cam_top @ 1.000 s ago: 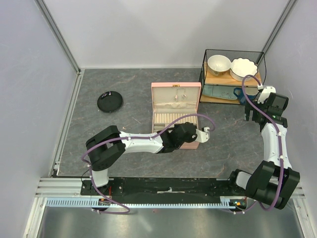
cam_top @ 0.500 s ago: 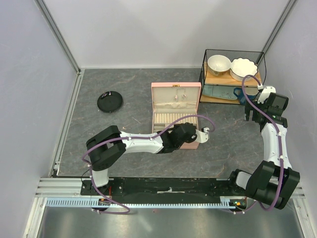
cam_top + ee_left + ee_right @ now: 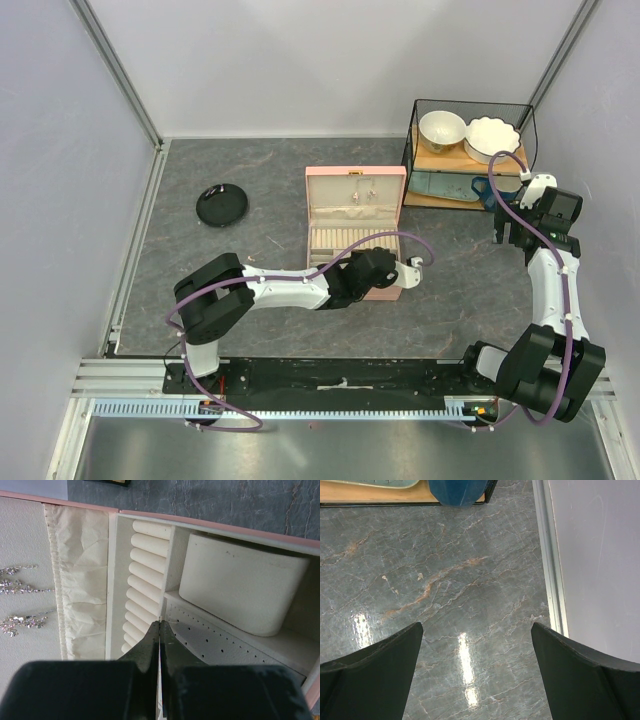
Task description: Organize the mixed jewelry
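Top view: left arm (image 3: 300, 288) reaches across the pink box (image 3: 355, 178), which is open, wrist over its front-right corner. Right arm (image 3: 548, 270) is off to the right beside the wire rack (image 3: 470, 105), well apart from the box. Black dish (image 3: 222, 206) sits far left; can't resolve what's in it.

Left wrist: left gripper (image 3: 159, 626) is clenched, fingers pressed flat together. The tip is above the seam between the ring rolls (image 3: 145, 575) and the perforated panel (image 3: 220, 640). Can't tell if a speck is pinched at the tip, too small. The only mixed jewelry (image 3: 17, 585) I can see is pale sparkly pieces on the lid lining (image 3: 82, 580), left of the gripper, not touching it. Cushion (image 3: 240, 592) is bare.

Right wrist: right gripper (image 3: 475, 627) is spread wide, nothing between the fingers, only the table (image 3: 445, 580) below.

My read: placement step at the tray. Next move needs a fine descent onto one slot or hole, then release. The margin is tiny.
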